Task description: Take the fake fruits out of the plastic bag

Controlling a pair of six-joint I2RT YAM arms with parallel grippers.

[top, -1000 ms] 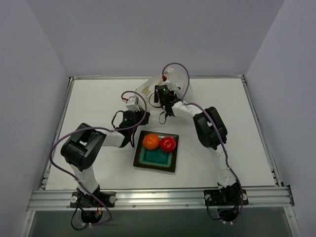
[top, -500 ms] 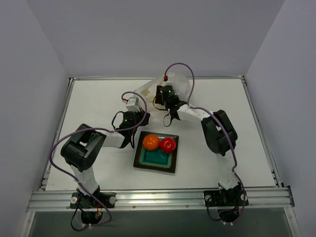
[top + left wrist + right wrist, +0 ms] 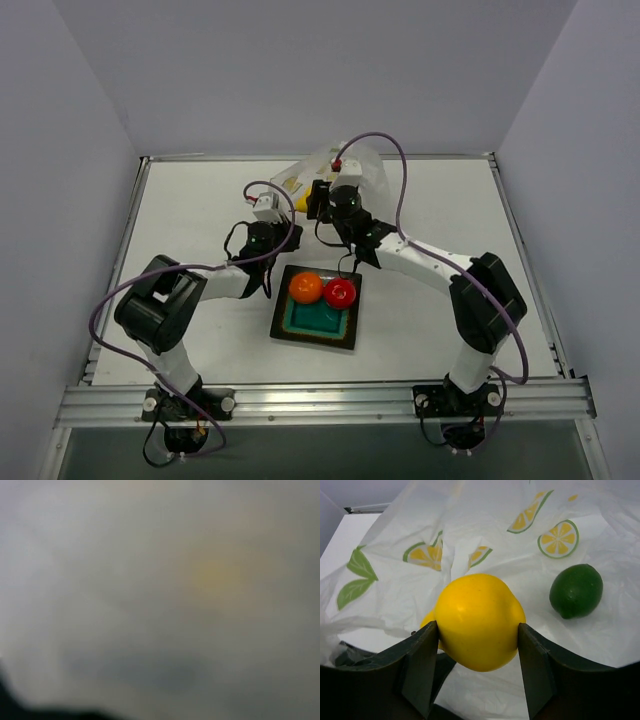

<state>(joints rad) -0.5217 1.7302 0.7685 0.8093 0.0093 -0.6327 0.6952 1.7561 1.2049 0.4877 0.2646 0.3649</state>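
My right gripper (image 3: 476, 630) is shut on the yellow pear-shaped fruit (image 3: 477, 622), one dark finger on each side. It holds the fruit at the left mouth of the crinkled plastic bag (image 3: 485, 520). The dark green fruit (image 3: 576, 591) lies on the bag's plastic to the right. From above, the yellow fruit (image 3: 300, 203) shows at the edge of the bag (image 3: 305, 172), beside the right gripper (image 3: 312, 200). The orange fruit (image 3: 305, 287) and the red fruit (image 3: 340, 292) sit on the teal plate (image 3: 312, 338). My left gripper (image 3: 268, 208) is shut at the bag's left edge, its view filled with blurred plastic (image 3: 150, 580).
The square teal plate lies in front of both grippers at the table's middle. Purple cables loop over both arms. The bag lies against the table's back edge, with grey walls on three sides.
The right gripper has closed on the yellow fruit and lifted it. Its elbow has swung right and nearer. The left arm has barely moved.
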